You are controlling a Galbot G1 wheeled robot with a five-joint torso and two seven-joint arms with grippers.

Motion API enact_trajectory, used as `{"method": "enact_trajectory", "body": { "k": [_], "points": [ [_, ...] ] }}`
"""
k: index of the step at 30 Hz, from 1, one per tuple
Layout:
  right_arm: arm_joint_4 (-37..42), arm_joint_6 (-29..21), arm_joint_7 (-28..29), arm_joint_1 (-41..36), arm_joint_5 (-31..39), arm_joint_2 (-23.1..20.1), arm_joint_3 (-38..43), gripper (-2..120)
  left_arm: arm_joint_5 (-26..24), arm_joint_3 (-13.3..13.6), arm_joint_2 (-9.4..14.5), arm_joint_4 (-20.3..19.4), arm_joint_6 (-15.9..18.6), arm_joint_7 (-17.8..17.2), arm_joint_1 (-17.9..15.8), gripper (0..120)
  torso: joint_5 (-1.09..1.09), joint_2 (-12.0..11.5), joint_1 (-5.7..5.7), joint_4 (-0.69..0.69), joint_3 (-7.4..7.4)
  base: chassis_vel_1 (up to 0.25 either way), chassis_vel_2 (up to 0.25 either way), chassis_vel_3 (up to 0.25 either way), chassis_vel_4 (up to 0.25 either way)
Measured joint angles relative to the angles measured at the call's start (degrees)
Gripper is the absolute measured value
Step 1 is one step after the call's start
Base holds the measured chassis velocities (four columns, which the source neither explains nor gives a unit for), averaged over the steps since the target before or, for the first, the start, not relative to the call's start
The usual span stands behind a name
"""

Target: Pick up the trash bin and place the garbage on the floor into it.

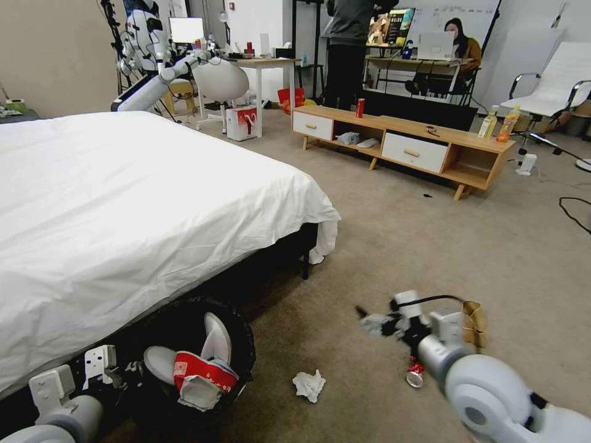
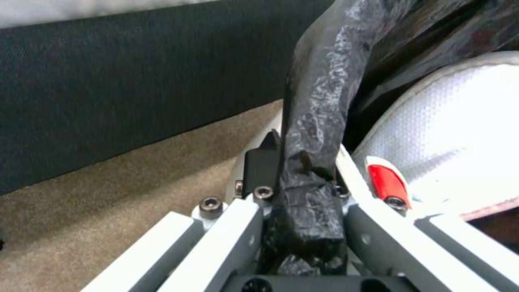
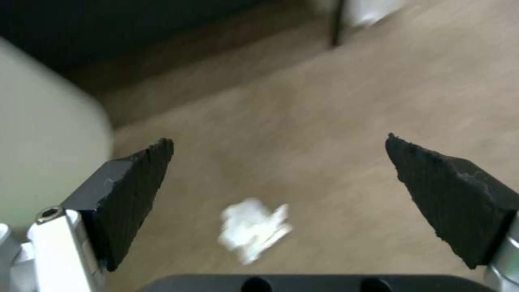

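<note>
Left claw (image 1: pixel 126 376) at 7 o'clock in the head view, low beside the bed (image 1: pixel 123 203), clenched on the rim of the bin (image 1: pixel 243 335). In the left wrist view the claw (image 2: pixel 303 190) pinches the black bag (image 2: pixel 319 121) over the rim, one pad (image 2: pixel 259 164) outside, the other inside by a pale flap (image 2: pixel 454 138). The bin is tipped toward the robot, mouth showing, with a red-and-white wrapper (image 1: pixel 200 376) inside against the flaps.

Right claw (image 1: pixel 375 321) at 5 o'clock, above the floor (image 1: pixel 431 246), released; in the right wrist view the claw (image 3: pixel 278 170) has its pads (image 3: pixel 135 182) spread wide with nothing between.

Tissue (image 1: pixel 309 385) lies on the floor between bin and right claw, at 7 o'clock from that claw and apart from it; in the right wrist view the tissue (image 3: pixel 253 230) sits below the gap of the pads. Crushed red can (image 1: pixel 415 373) lies on the floor just beside the right wrist. Tan bag (image 1: pixel 474 323) lies at 3 o'clock from the right claw, partly behind the wrist.
</note>
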Motion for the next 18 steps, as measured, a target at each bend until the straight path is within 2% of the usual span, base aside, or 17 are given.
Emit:
{"method": "enact_trajectory", "body": {
  "k": [1, 2, 3, 6, 7, 10, 13, 15, 18],
  "points": [
    [-0.4, -0.3, 0.0, 1.3, 0.6, 0.3, -1.7, 100, 0.0, 0.0, -0.1, 0.1, 0.0, 0.0, 0.0, 1, 0.00, 0.0, 0.00, 0.00, 0.00, 0.000, 0.000, 0.000, 0.000],
    [-2.1, -1.3, -0.3, 5.4, 2.5, 1.3, -6.6, 100, 0.1, 0.0, -0.3, 0.4, 0.0, 0.0, 0.0, 1, -0.02, 0.0, 0.00, -0.02, 0.00, 0.000, 0.000, 0.000, 0.000],
    [-2.1, -1.3, -0.3, 5.4, 2.5, 1.3, -6.6, 100, 0.1, 0.0, -0.3, 0.4, 0.0, 0.0, 0.0, 1, -0.02, 0.0, 0.00, -0.02, 0.00, 0.000, 0.000, 0.000, 0.000],
    [-7.2, -2.7, -0.8, 11.8, 5.1, 4.0, -14.7, 100, 0.4, 0.0, -0.8, 0.7, 0.0, 0.0, -0.1, 1, -0.02, 0.0, 0.00, -0.01, 0.00, 0.000, 0.000, 0.000, 0.000],
    [-7.2, -2.7, -0.8, 11.8, 5.1, 4.0, -14.7, 100, 0.4, 0.0, -0.8, 0.7, 0.0, 0.0, -0.1, 1, -0.02, 0.0, 0.00, -0.01, 0.00, 0.000, 0.000, 0.000, 0.000],
    [-12.6, -4.1, -1.5, 15.5, 5.4, 7.8, -21.1, 100, 0.5, -0.1, -1.1, 0.9, 0.0, 0.0, -0.2, 1, -0.01, 0.0, 0.00, -0.02, 0.00, 0.000, 0.000, 0.000, 0.000],
    [-14.1, -4.6, -1.7, 16.3, 5.1, 9.1, -23.1, 100, 0.6, -0.1, -1.2, 1.0, 0.0, 0.0, -0.2, 1, -0.02, 0.0, 0.00, -0.03, 0.00, 0.000, 0.000, 0.000, 0.000],
    [-17.8, -6.4, -2.0, 17.8, 3.9, 12.2, -26.8, 100, 0.8, -0.3, -1.5, 1.0, 0.0, 0.1, 0.1, 1, -0.02, 0.0, 0.00, -0.02, 0.00, 0.000, 0.000, 0.000, 0.000],
    [-21.1, -6.6, -2.3, 18.2, 1.9, 14.0, -28.4, 100, 1.0, -0.5, -1.8, 0.9, 0.0, 0.2, 0.4, 1, -0.01, 0.0, 0.00, -0.02, 0.00, 0.000, 0.000, 0.000, 0.000]
  ]
}}
